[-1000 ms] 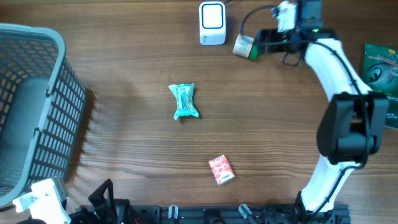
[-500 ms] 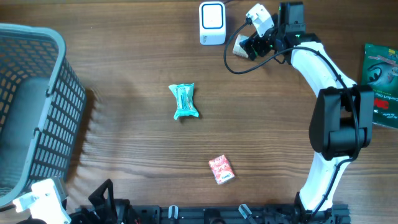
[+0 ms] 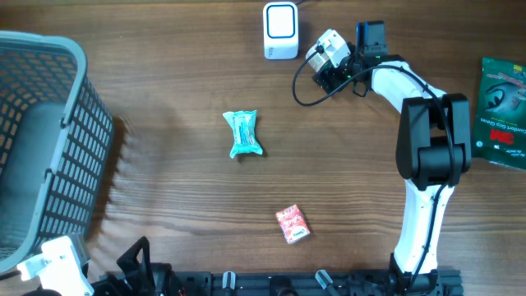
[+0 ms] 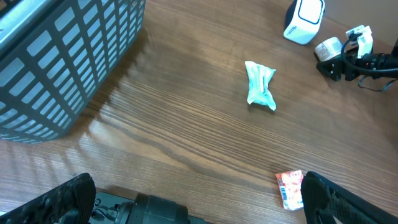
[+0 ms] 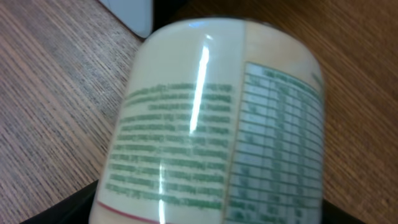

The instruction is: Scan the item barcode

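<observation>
A cream bottle point(image 5: 211, 118) with green print fills the right wrist view, lying on its side on the wood. My right gripper point(image 5: 208, 208) is closing round it, with a dark finger on each side at the lower corners. In the overhead view that gripper point(image 3: 323, 67) sits just right of the white barcode scanner point(image 3: 280, 30), and its wrist hides most of the bottle. The left wrist view shows the bottle point(image 4: 328, 48) beside the scanner point(image 4: 305, 20). At the near table edge my left gripper point(image 4: 199, 200) stands open and holds nothing.
A teal packet point(image 3: 244, 133) lies mid-table and a small red packet point(image 3: 292, 224) sits nearer the front. A grey mesh basket point(image 3: 49, 57) takes up the left side. A green package point(image 3: 501, 111) lies at the right edge.
The right arm has swung left toward the scanner and come down round the bottle, and its jaws have begun to narrow round it. The left arm has not moved.
</observation>
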